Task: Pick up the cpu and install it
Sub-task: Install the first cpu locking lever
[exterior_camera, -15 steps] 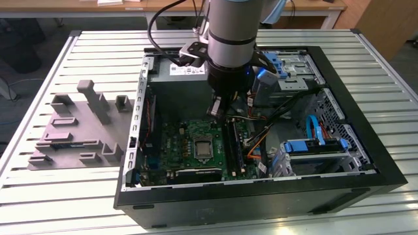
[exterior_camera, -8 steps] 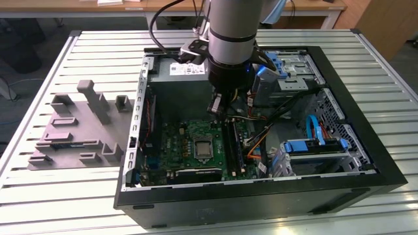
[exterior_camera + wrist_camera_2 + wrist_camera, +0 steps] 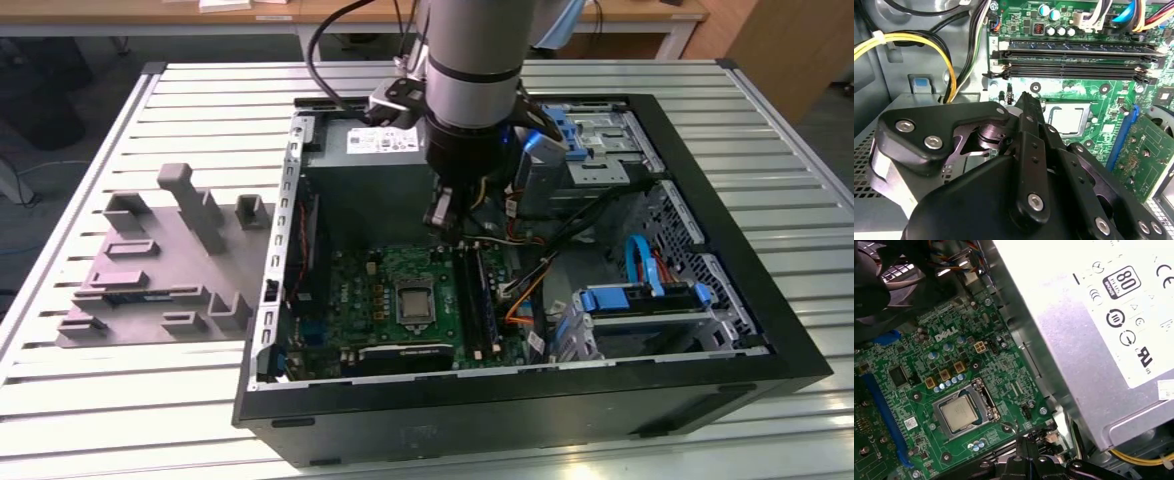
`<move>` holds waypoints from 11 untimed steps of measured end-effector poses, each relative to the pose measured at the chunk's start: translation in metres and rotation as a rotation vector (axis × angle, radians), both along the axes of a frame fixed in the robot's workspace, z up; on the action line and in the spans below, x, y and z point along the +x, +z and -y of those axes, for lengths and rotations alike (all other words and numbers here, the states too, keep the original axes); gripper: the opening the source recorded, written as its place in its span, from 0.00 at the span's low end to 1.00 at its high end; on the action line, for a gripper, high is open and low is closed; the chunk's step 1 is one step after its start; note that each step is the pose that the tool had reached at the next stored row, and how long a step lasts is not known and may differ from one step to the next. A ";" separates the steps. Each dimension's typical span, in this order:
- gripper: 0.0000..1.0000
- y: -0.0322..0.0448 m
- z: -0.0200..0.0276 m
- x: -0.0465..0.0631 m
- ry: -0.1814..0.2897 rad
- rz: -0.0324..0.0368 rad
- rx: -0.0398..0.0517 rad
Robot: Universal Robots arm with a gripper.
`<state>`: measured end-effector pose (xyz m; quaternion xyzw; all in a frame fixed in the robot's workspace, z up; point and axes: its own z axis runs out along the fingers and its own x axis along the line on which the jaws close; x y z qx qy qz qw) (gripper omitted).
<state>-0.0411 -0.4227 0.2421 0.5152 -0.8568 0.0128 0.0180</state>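
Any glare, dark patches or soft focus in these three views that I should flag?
First wrist view: the power supply casing is washed out by glare, while the cpu in its socket reads clearly. Second wrist view: the end effector body close to the lens is dark and soft. Exterior view: even light, with the computer case interior shadowed.

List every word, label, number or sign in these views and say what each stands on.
Power supply, first wrist view: a pale label with round and boxed certification signs. Its fine print is too blurred to read.
Motherboard: a white logo by the yellow parts. The small markings are unreadable.
cpu: nothing legible on its metal top.
White sticker, exterior view: too small to read.
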 end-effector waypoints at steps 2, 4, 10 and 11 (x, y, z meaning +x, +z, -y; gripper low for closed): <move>0.11 -0.0009 -0.0014 0.000 0.000 0.0001 0.0000; 0.11 -0.0021 -0.0023 0.000 0.000 0.0001 0.0002; 0.11 -0.0056 -0.0035 -0.006 0.000 0.0000 -0.0001; 0.11 -0.0056 -0.0034 -0.006 0.000 -0.0001 -0.0006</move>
